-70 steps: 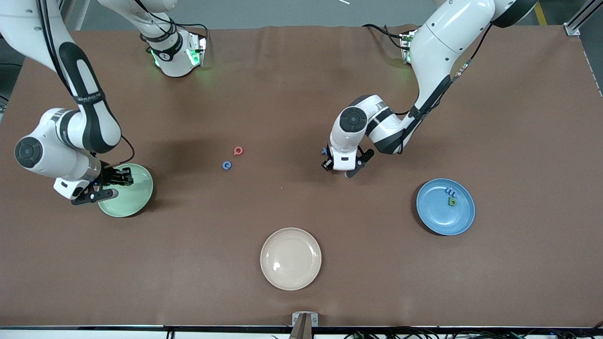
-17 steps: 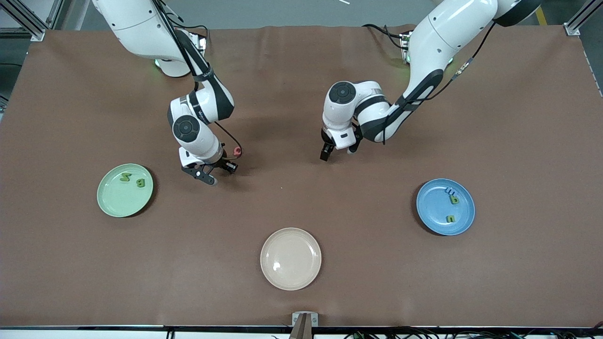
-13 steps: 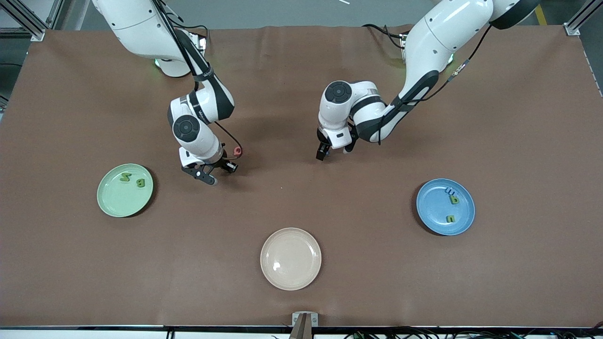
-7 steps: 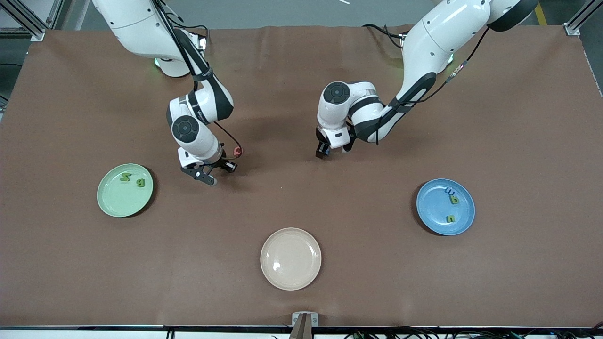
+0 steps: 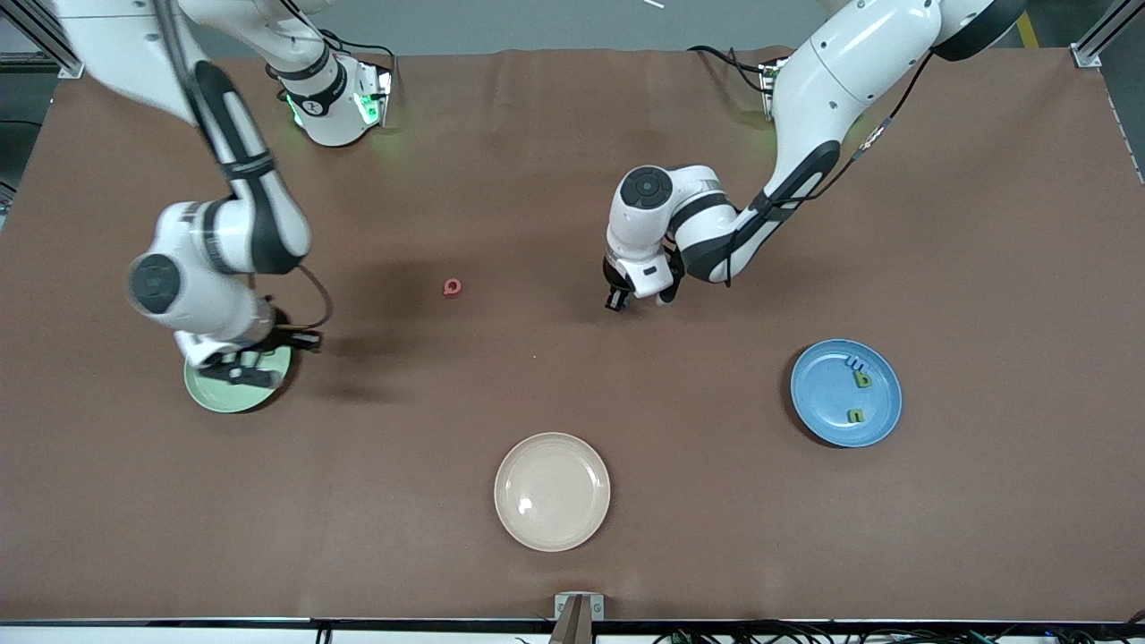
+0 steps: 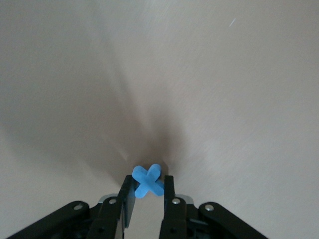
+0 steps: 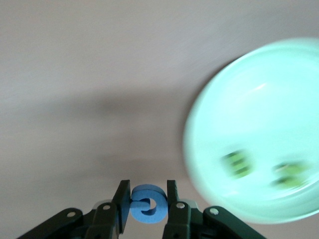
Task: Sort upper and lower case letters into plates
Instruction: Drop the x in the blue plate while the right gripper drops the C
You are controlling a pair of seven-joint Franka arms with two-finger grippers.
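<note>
The blue letter (image 7: 148,210) in the right hand (image 7: 147,199), like the cross (image 6: 148,180) pinched by the left hand (image 6: 147,191), looks light, stiff, and best held at its flat sides.

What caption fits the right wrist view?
Right hand shut on a blue letter, light green plate with two green letters ahead.

Front camera high, facing robots, whole brown table (image 5: 572,537). Wrist cameras close, down past fingertips; right's shares light green round plastic plate (image 7: 259,134), blurred there.

The right pincer (image 7: 148,199) grips a blue letter (image 7: 147,209) over the surface (image 7: 89,74); the green plate (image 7: 251,99) holds two blurred green letters (image 7: 237,163).
</note>
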